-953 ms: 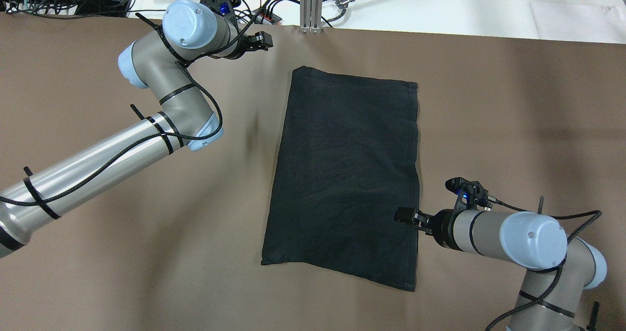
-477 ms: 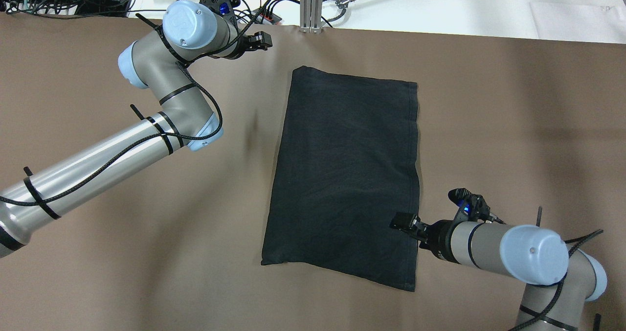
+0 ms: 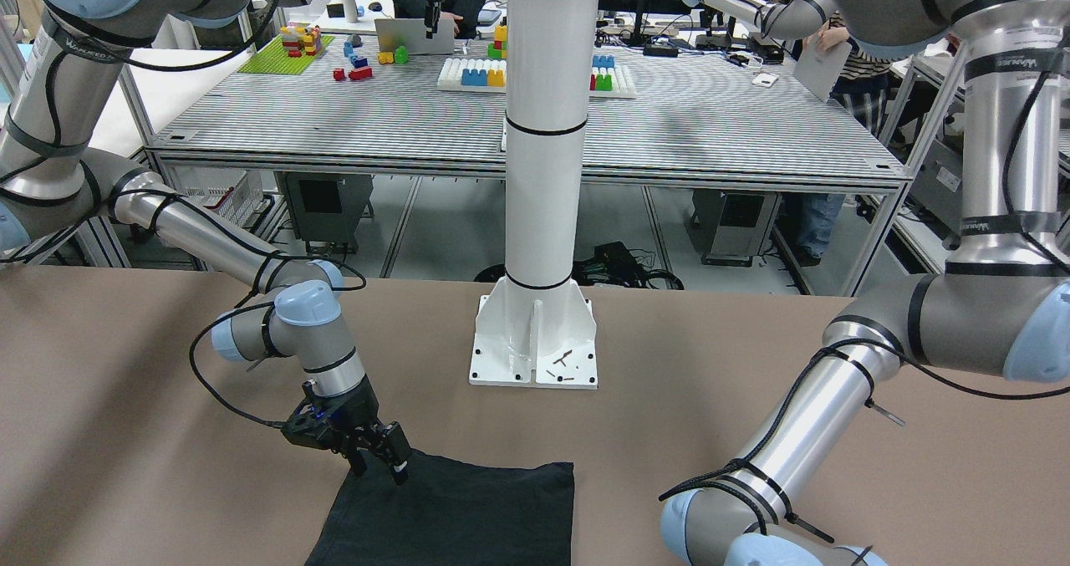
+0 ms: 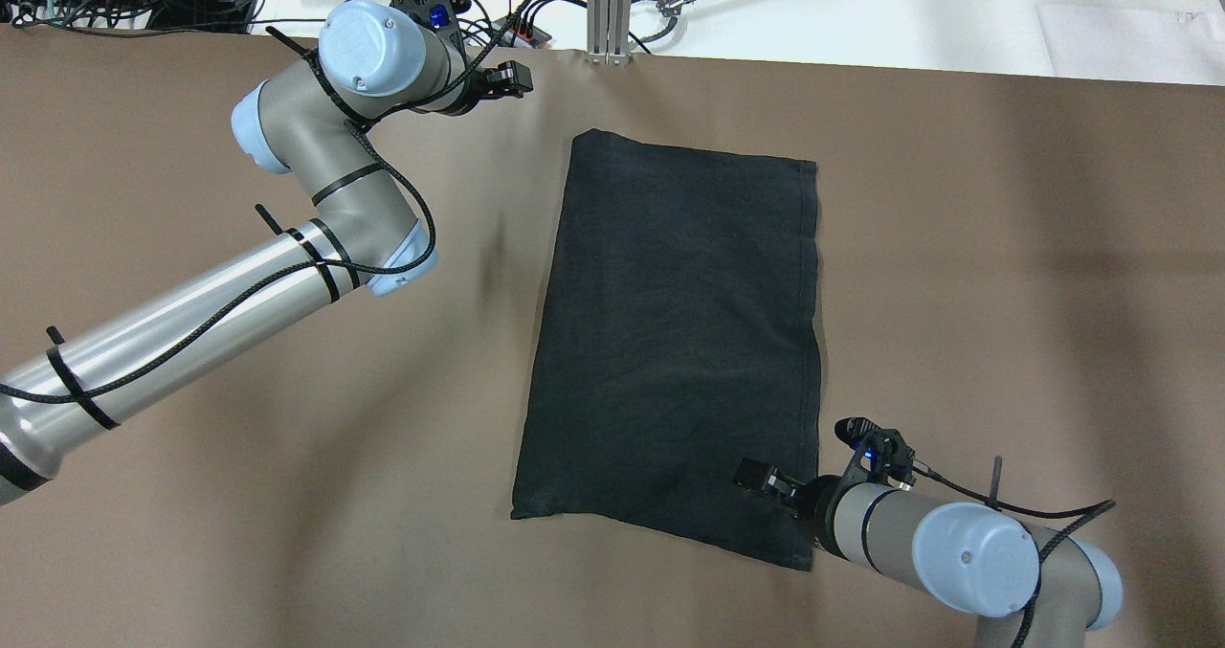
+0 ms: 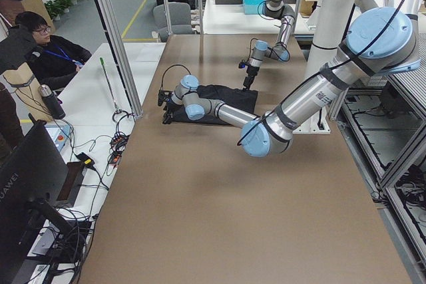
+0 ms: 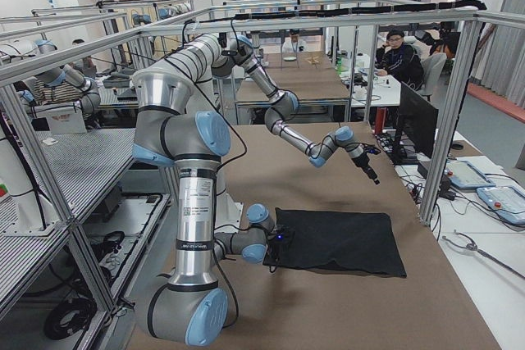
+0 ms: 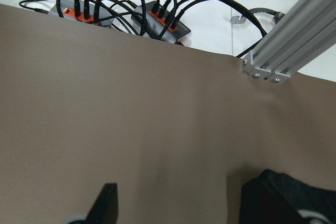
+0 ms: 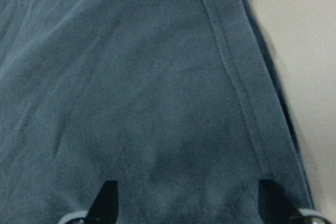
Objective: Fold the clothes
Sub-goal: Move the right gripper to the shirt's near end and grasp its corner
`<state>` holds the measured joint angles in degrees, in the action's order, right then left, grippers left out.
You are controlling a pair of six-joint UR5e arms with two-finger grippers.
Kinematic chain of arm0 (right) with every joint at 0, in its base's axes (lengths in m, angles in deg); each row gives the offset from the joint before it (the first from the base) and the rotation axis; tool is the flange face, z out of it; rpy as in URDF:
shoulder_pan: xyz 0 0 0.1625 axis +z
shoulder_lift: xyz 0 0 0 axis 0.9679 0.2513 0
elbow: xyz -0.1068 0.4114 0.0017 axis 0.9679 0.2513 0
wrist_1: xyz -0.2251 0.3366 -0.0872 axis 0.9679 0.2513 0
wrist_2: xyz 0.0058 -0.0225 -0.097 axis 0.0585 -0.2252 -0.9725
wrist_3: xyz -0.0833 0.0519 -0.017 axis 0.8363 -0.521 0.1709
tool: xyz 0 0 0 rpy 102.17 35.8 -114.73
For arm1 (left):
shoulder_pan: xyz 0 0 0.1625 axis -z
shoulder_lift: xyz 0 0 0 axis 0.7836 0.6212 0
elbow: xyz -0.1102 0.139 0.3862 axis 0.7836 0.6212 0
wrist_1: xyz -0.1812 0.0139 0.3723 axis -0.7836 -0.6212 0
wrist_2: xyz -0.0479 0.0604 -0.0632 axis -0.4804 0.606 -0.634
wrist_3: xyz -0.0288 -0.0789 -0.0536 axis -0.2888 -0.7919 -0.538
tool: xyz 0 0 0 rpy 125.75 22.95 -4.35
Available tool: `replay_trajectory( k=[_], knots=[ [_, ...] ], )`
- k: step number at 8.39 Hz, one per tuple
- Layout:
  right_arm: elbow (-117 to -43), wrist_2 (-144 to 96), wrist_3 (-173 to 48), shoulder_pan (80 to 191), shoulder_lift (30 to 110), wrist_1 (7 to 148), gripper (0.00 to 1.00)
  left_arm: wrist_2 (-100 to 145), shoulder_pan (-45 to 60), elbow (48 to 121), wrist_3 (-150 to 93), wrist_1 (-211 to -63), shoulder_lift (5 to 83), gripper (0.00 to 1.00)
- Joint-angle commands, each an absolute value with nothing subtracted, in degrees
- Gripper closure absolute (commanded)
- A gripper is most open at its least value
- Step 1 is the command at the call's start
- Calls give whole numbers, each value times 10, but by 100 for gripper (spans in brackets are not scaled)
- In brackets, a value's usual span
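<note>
The clothes are one dark charcoal garment lying flat as a folded rectangle in the middle of the brown table, also seen in the front view and the right side view. My right gripper is open and low over its near right corner. In the right wrist view the stitched hem runs down to the right fingertip. My left gripper hangs open with nothing in it near the table's far edge, left of the garment's far left corner.
A white post on a bolted base stands on the robot's side of the table. Cables and power strips and an aluminium upright sit just past the far edge. A seated person is beside the table.
My right gripper has slid along the garment's right hem toward its near corner and further in over the cloth. The left arm and the garment have not moved.
</note>
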<state>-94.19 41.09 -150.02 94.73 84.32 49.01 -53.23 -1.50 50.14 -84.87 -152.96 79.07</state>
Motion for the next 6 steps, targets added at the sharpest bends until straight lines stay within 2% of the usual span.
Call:
replay_trajectory(
  k=[1, 2, 4, 6],
  knots=[
    [-897, 403, -1500, 943, 800, 491, 6, -531, -15, 500, -848, -1530, 791, 6],
    [-896, 400, -1501, 943, 792, 496, 10, -531, -15, 500, -847, -1529, 791, 6],
    [-894, 399, -1501, 945, 780, 497, 100, -531, -15, 499, -846, -1529, 791, 6],
    [-894, 400, -1501, 954, 769, 497, 100, -531, -15, 497, -846, -1529, 795, 6]
  ],
)
